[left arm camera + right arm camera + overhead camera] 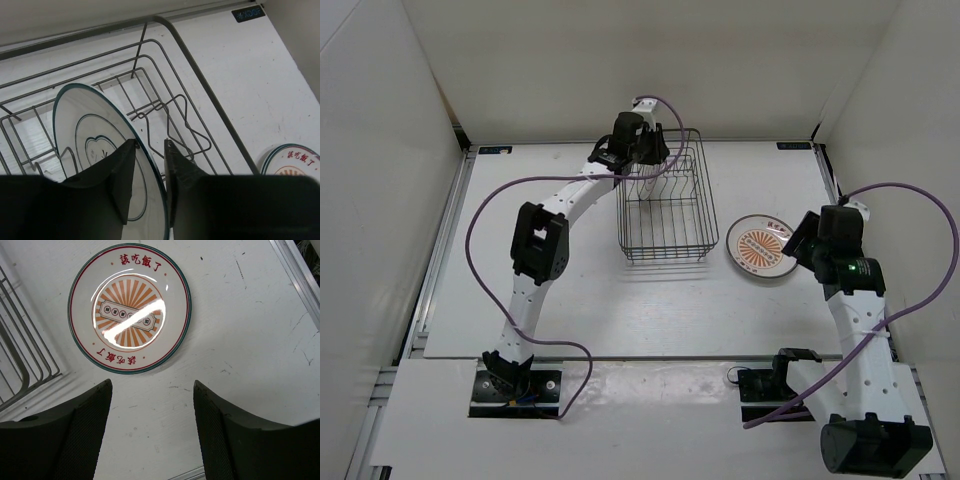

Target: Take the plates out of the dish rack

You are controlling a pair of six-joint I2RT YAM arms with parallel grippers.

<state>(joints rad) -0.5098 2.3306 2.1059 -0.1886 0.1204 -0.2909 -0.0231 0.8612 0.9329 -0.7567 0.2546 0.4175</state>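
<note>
While one plate (95,135) stands in the dish rack (200,85) beside wire prongs (175,125), my left gripper (150,145) sits around its rim; pinched or not, I cannot tell. My right gripper (152,385) gapes empty near another plate (130,307) lying flat.

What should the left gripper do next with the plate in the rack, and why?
Probably close fully. The left gripper sits astride the rim of the upright plate, with a gap showing beside it, so lifting now might drop it.
</note>
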